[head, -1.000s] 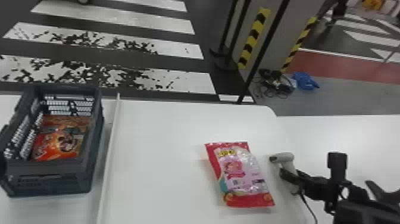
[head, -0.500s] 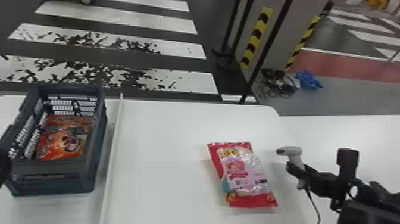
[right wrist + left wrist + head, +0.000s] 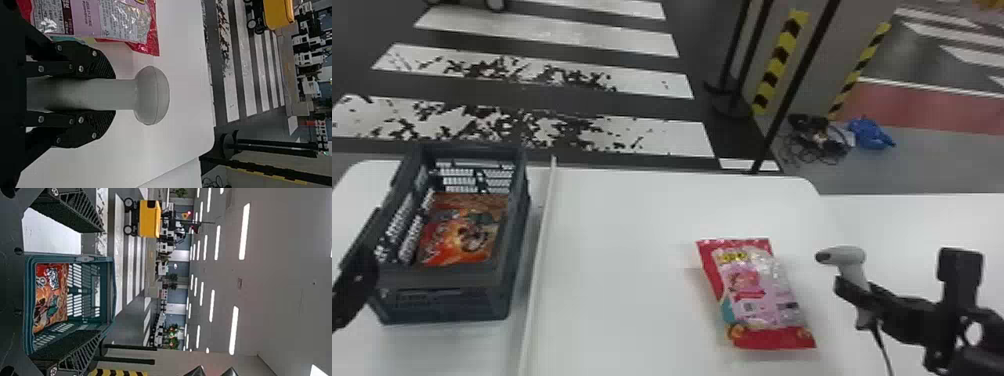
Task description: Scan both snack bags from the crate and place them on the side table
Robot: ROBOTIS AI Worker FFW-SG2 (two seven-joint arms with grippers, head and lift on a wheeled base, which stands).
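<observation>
The orange snack bag (image 3: pixel 459 240) is lying inside the crate (image 3: pixel 442 300), to the right of the left gripper (image 3: pixel 101 281). This gripper is hanging at the crate's left, near side, its two fingers standing well spread, so the left arm is being the nearer one for this bag. The bag's longer side seems to be running from near to far. The crate's left wall is standing in the way, so the next move is probably asking the left gripper to go over the rim (whether it is touching there, one cannot tell) and then down.

Farther right, beyond the white strip (image 3: pixel 539 240), the pink snack bag (image 3: pixel 757 295) is lying flat on the table (image 3: pixel 632 250). Just to the right of it, the right gripper (image 3: pixel 113 94) is pinching the handle of the scanner (image 3: pixel 854 260), lifting it, probably for the scan.
</observation>
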